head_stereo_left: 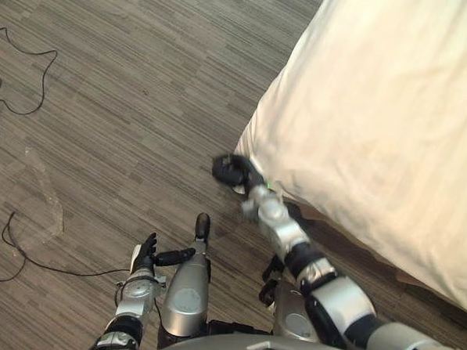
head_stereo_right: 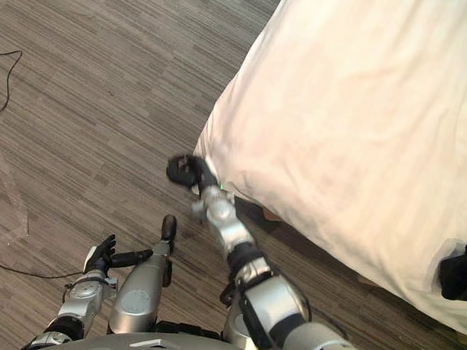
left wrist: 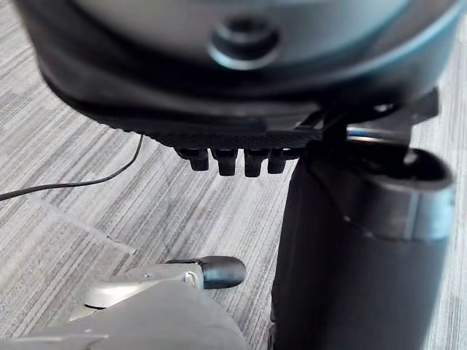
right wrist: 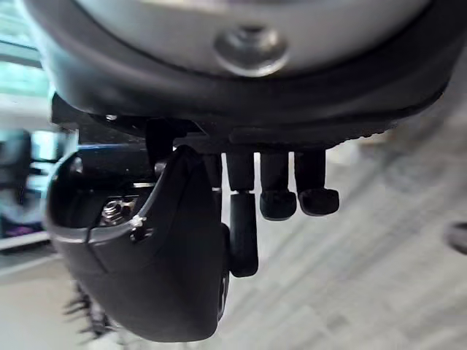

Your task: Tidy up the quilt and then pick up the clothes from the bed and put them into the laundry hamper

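1. The quilt [head_stereo_left: 377,128] lies spread in a cream sheet over the bed, and its near corner hangs down toward the wood floor [head_stereo_left: 128,99].
2. At its right edge, the right eye view takes in a dark garment [head_stereo_right: 457,273] on the quilt. What kind of garment it is cannot be told.
3. The right robot hand [head_stereo_left: 232,172] is at the quilt's hanging corner, just beside the cloth. The eye views leave it unclear whether the two touch.
4. The right wrist view settles its grip. The fingers [right wrist: 279,197] are curled in beside the thumb with nothing between them and blurred floor beyond, so the hand is clenched on nothing.
5. The left robot hand [head_stereo_left: 145,256] hangs low over the floor, well apart from the bed. Its fingers are straight and its thumb is out, so it is released and holds nothing.
6. In the left wrist view its fingertips [left wrist: 226,162] show as a short row above the floorboards.
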